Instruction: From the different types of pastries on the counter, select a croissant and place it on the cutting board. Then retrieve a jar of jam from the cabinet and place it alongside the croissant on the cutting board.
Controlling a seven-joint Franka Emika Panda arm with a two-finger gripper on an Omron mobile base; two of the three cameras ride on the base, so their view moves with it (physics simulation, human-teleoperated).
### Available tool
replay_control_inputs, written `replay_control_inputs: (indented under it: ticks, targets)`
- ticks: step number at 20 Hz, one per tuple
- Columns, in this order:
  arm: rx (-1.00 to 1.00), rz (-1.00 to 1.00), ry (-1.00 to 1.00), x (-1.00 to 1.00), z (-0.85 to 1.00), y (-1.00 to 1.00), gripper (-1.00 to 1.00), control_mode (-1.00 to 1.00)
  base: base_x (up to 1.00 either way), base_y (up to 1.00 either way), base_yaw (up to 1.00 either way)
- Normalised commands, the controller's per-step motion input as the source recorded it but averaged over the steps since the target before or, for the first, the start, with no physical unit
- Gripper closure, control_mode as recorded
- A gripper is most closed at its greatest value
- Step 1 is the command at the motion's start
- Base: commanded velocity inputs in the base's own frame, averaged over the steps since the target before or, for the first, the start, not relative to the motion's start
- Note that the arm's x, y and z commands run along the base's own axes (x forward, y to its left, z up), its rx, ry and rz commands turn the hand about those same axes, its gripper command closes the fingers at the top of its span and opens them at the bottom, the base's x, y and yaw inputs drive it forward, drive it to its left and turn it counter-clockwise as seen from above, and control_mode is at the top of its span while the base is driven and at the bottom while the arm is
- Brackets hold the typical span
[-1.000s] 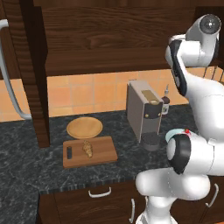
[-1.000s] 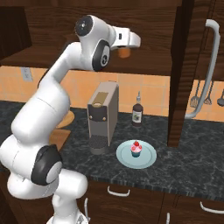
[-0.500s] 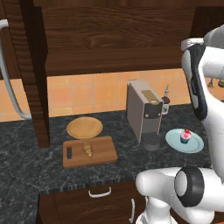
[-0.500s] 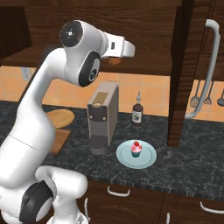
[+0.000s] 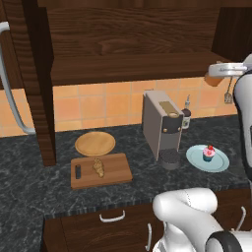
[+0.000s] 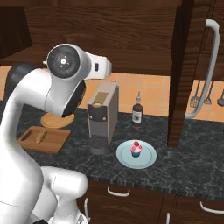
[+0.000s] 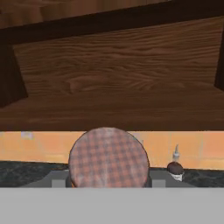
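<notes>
Hand view: round checked-lid jam jar (image 7: 109,157) in tool

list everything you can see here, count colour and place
rectangular wooden cutting board: 1, brown, counter left
golden croissant: 1, on the board
round wooden plate: 1, tan, behind the board
grey coffee machine: 1, counter middle
dark glass bottle: 1, white label, beside the machine
pale blue plate: 1, right of the machine
pink-frosted cupcake: 1, on that plate
jar with checked lid: 1, red-brown, at the gripper
hanging utensils: several, grey, far right wall
gripper: 1, raised at right, closed on the jar
</notes>
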Motion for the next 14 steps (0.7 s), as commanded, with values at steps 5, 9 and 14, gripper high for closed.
replay_control_inputs:
  ticks: [5, 9, 14]
  targets:
    - [-0.12, 0.29, -0.28, -1.00, -0.25, 0.88, 1.00, -1.00, 0.00, 0.00, 0.00]
    - [-0.19, 0.23, -0.16, -1.00, -0.27, 1.00, 1.00, -1.00, 0.00, 0.00, 0.00]
    - [-0.03, 0.20, -0.10, -0.88, -0.16, 0.44, 1.00, -1.00, 0.00, 0.00, 0.00]
